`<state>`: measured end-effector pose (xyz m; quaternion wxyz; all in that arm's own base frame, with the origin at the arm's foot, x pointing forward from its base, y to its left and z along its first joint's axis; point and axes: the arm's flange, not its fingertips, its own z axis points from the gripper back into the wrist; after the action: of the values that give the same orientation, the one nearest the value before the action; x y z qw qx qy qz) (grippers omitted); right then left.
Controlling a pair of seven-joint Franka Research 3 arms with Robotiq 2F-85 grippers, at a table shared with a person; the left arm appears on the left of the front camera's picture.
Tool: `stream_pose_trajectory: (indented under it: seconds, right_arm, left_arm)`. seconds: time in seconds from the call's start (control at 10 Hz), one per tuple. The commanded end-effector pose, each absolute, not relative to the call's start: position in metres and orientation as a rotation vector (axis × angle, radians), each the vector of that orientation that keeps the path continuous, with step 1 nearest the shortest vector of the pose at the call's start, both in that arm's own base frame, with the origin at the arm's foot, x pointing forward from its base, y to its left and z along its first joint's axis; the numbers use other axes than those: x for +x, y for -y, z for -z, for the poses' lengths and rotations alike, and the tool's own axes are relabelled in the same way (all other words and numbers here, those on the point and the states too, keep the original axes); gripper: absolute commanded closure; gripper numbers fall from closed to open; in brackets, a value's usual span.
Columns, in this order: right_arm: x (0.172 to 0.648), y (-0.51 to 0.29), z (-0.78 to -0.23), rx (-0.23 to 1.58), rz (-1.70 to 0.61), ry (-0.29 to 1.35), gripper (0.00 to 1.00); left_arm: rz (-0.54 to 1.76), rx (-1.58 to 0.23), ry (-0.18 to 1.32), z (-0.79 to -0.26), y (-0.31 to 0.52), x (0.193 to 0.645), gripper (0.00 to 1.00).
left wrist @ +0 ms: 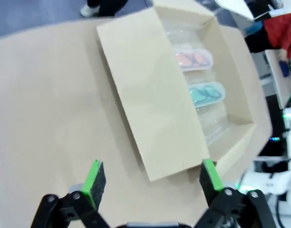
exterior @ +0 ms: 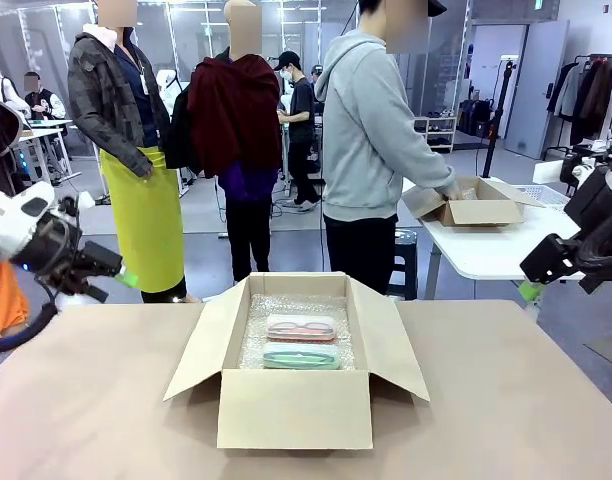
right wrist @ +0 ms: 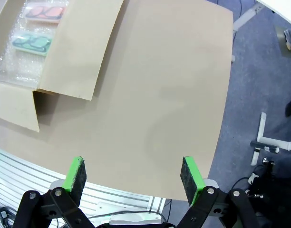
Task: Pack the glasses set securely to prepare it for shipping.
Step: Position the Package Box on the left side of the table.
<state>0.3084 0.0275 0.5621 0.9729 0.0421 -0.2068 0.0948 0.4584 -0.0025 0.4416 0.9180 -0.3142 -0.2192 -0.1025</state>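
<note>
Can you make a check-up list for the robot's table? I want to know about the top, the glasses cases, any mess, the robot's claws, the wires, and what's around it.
Surface: brown table, flat and bare around the box.
Job's things: pink case and mint green case lie side by side on bubble wrap inside the cardboard box; its flaps are open.
Clutter: nothing seen.
Grippers: left gripper open, holding nothing, above the table beside the box; right gripper open, holding nothing, over the table's edge.
Cables: a black cable loops below the left arm.
Surroundings: a person in a grey hoodie reaches into a smaller box on a white table; more people stand farther off.
</note>
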Motion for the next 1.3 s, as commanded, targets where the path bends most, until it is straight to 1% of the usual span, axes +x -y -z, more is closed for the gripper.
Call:
stream_pose_trajectory:
  seconds: [0.0,0.1,0.2,0.4,0.5,0.6,0.8,1.2]
  right_arm:
    - [0.308,-0.027,-0.562,0.077,-0.192,0.412,0.0]
    - [0.308,-0.027,-0.562,0.077,-0.192,0.412,0.0]
    - [0.308,-0.027,-0.562,0.077,-0.192,0.412,0.0]
    - [0.308,-0.027,-0.562,0.077,-0.192,0.412,0.0]
    - [0.308,-0.027,-0.562,0.077,-0.192,0.412,0.0]
    - [0.308,-0.027,-0.562,0.077,-0.192,0.412,0.0]
    - [0.308,-0.027,-0.562,0.077,-0.192,0.412,0.0]
    - [0.308,-0.027,-0.562,0.077,-0.192,0.412,0.0]
  left_arm:
    - [0.195,-0.75,0.409,-0.403,0.002,0.478,0.0]
    - [0.18,-0.804,0.389,-0.382,-0.001,0.482,0.0]
    - [0.154,-0.914,0.358,-0.365,-0.003,0.484,0.0]
    - [0.119,-0.913,0.346,-0.343,0.0,0.486,0.0]
    - [0.072,-0.998,0.318,-0.329,0.004,0.49,0.0]
    - [0.068,-0.953,0.335,-0.32,0.006,0.493,0.0]
    - [0.058,-1.013,0.281,-0.3,0.015,0.503,0.0]
    - [0.022,-1.098,0.243,-0.272,0.03,0.52,0.0]
